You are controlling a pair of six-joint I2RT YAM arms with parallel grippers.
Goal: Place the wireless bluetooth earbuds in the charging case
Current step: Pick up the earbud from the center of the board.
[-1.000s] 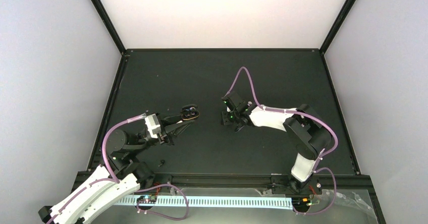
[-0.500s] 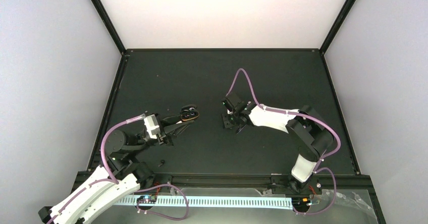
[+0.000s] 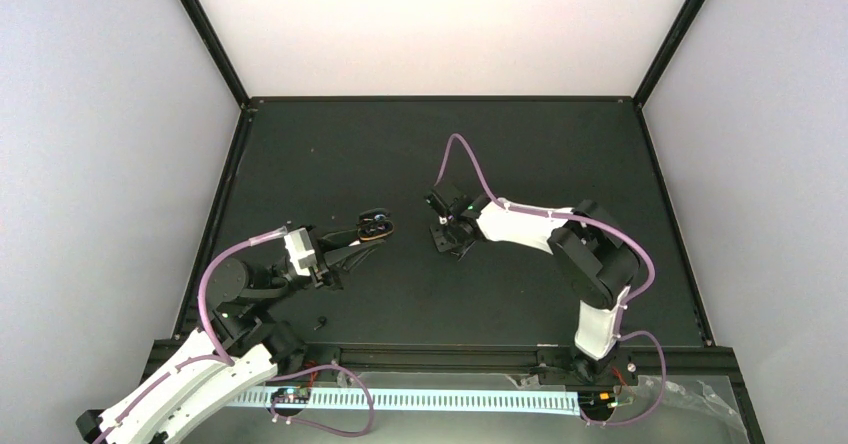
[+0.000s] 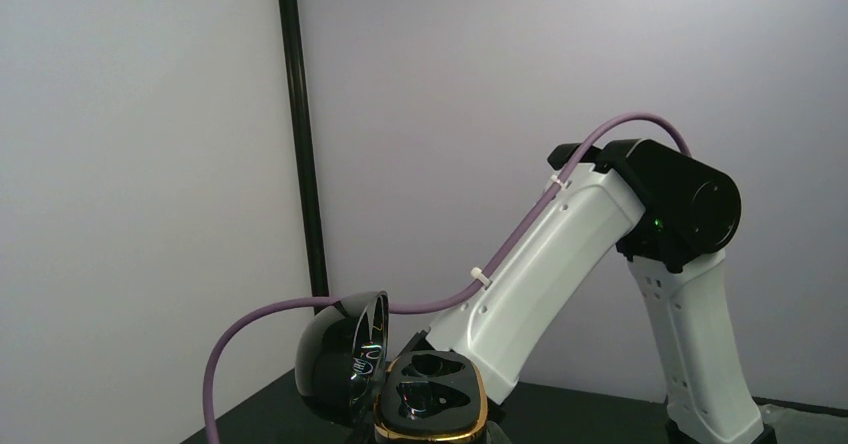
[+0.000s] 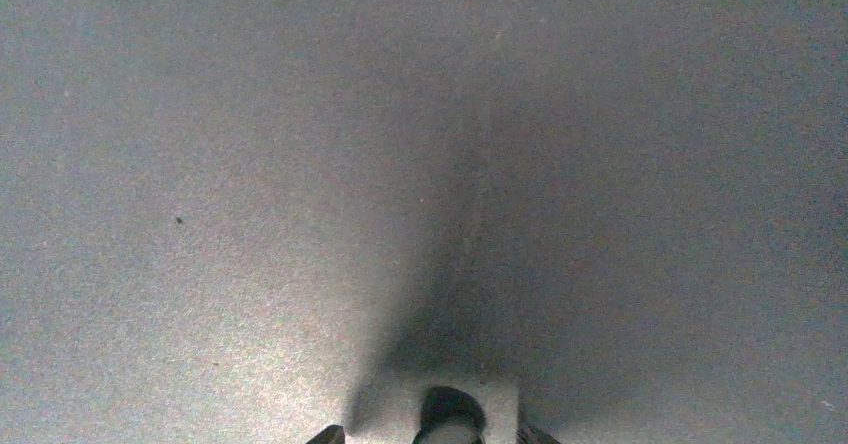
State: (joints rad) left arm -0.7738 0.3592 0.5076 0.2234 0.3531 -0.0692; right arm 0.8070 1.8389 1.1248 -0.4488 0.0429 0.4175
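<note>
Lab test cell; blank walls (image 3: 100,164), black table (image 3: 400,144).

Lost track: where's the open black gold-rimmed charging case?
Top view: black gold-rimmed charging case, left of centre, held by the left end effector, opposite the right end effector.

No readable text, brand, number or sign in any view. Glossy lid (image 4: 345,359) of the charging case (image 4: 430,409) has a small bright mark on its inner face in the left wrist view, could be print or reflection, can't resolve it. Small circuit board (image 3: 290,396) past the desk's near edge, left side, in the top view: too small to read.
</note>
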